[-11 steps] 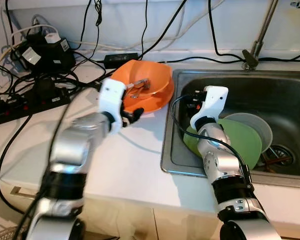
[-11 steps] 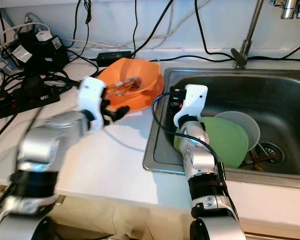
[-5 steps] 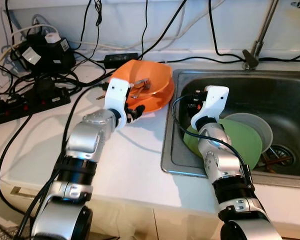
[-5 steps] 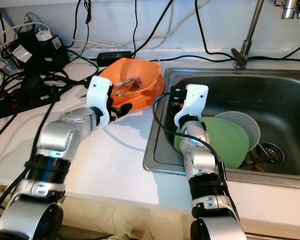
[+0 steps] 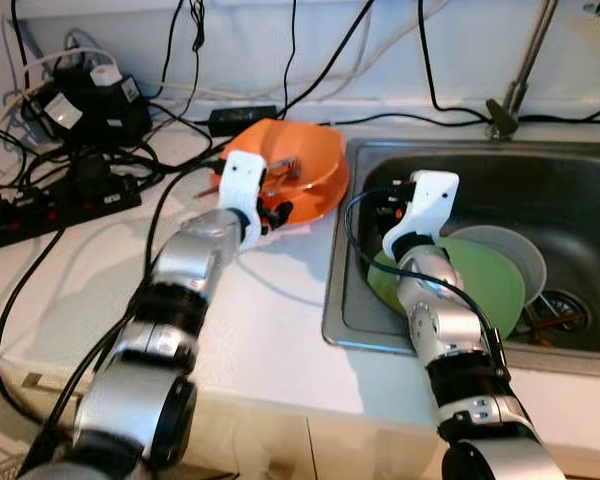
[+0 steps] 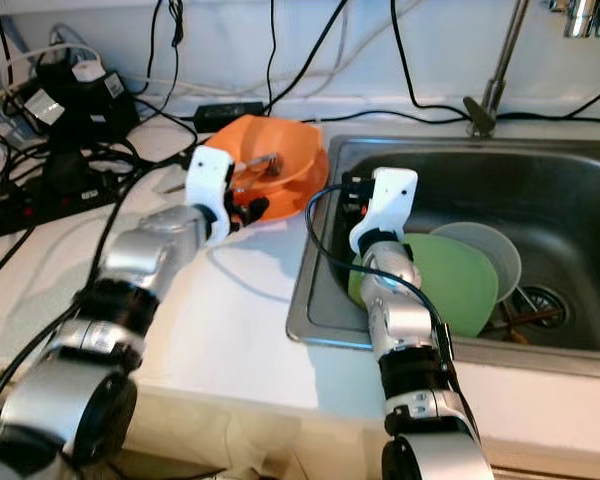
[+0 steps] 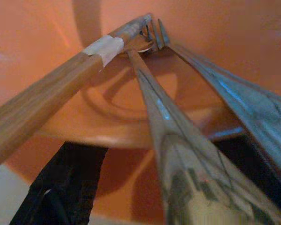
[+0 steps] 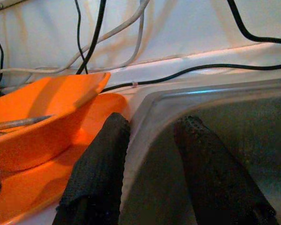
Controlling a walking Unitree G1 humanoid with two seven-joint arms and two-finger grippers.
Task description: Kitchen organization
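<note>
An orange bowl (image 5: 315,165) sits on the white counter just left of the sink (image 5: 335,290), stacked on a second orange dish. Inside it lie metal utensils (image 7: 173,140) and a wooden-handled utensil (image 7: 42,93). My left gripper (image 5: 273,212) is open at the bowl's near rim, its fingers (image 7: 61,187) low beside the utensils. A green plate (image 5: 490,285) leans in the sink over a grey plate (image 5: 515,250). My right gripper (image 8: 150,173) is open over the sink's left edge, close to the orange dish, holding nothing.
Power strips and tangled black cables (image 5: 70,190) cover the counter's back left. A black adapter (image 5: 242,118) lies behind the bowl. The faucet (image 5: 510,80) rises behind the sink. Bare counter lies in front of the bowl.
My left arm has shifted a little, lowering its gripper at the orange bowl's near rim. The right arm and the plates have not moved.
</note>
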